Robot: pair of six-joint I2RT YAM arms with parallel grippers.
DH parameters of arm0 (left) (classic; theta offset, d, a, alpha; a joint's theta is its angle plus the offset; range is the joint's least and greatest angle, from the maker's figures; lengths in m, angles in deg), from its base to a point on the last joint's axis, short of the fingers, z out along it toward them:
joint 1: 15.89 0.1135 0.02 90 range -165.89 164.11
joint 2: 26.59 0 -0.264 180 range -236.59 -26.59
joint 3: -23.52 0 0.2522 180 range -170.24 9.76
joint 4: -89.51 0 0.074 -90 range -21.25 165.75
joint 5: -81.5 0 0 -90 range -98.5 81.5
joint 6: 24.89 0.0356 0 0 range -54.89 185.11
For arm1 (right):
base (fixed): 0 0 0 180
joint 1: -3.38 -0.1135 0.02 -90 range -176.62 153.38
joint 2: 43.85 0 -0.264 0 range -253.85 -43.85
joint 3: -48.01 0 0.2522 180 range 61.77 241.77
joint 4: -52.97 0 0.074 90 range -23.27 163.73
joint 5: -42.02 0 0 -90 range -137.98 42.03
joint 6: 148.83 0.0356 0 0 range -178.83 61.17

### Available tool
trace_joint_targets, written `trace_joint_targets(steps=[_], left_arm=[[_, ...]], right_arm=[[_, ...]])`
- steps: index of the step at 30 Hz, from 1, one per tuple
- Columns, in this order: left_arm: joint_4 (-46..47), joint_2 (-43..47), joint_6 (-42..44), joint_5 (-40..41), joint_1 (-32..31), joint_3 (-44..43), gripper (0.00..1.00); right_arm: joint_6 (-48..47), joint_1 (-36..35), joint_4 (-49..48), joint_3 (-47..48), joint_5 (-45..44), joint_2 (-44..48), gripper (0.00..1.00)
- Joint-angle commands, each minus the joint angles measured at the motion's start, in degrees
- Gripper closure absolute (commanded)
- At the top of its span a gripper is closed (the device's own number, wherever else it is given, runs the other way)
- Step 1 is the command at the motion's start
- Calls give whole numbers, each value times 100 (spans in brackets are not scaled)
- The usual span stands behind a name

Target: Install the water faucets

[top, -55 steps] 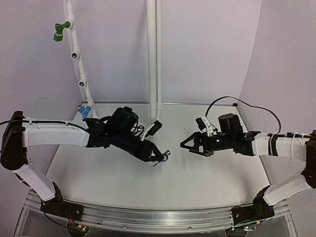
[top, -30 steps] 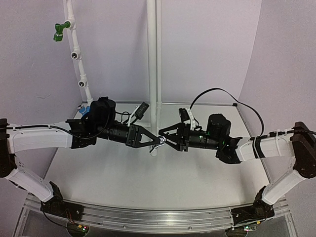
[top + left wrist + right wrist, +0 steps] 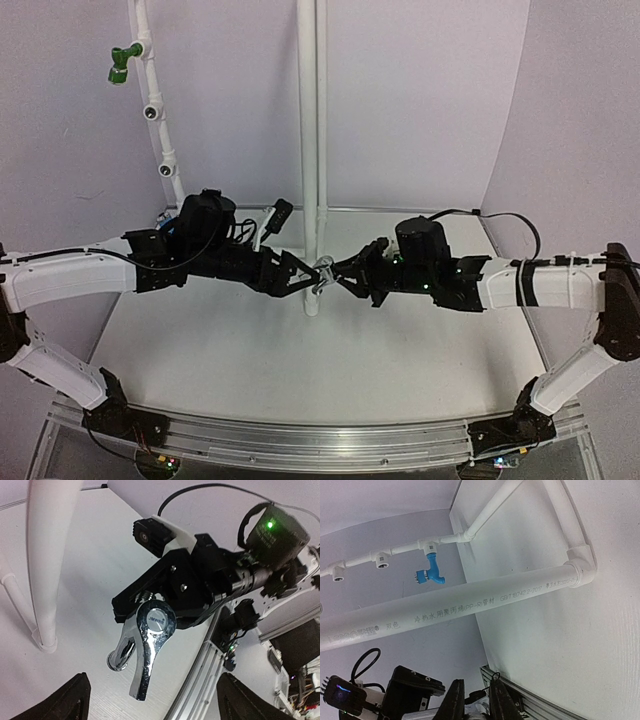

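Your right gripper (image 3: 340,277) holds the silver faucet (image 3: 156,622) tight, up over the counter's (image 3: 250,350) middle. Your left gripper (image 3: 306,278) is wide, probably so the right can carry it alone.

chrome faucet (image 3: 150,645) looked mirror-glossy smooth metal | blue faucet (image 3: 431,570) was semi-gloss plastic | green faucet (image 3: 122,62) plastic | pipe (image 3: 470,607) was smooth satin white plastic | right gripper (image 3: 142,601) matt black plastic | table (image 3: 90,545) looked matt white, faintly grained | rail (image 3: 300,438) brushed metal

My left arm (image 3: 70,280) and right arm (image 3: 545,285) reach in, tips close together. My left tool (image 3: 303,277) is wide open. My right tool (image 3: 338,278) is pinched shut.
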Motion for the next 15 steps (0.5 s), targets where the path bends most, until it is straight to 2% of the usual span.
trace_joint_targets(steps=[1, 7, 15], left_arm=[[-50, -355, 407, 322, -100, -477, 16], [99, -812, 610, 501, -197, -801, 27], [198, -1124, 698, 453, -276, -1003, 52]], right_arm=[[200, -20, 267, 361, -8, 9, 100], [223, -24, 244, 415, 57, -71, 100], [232, -18, 181, 435, 96, -71, 100]])
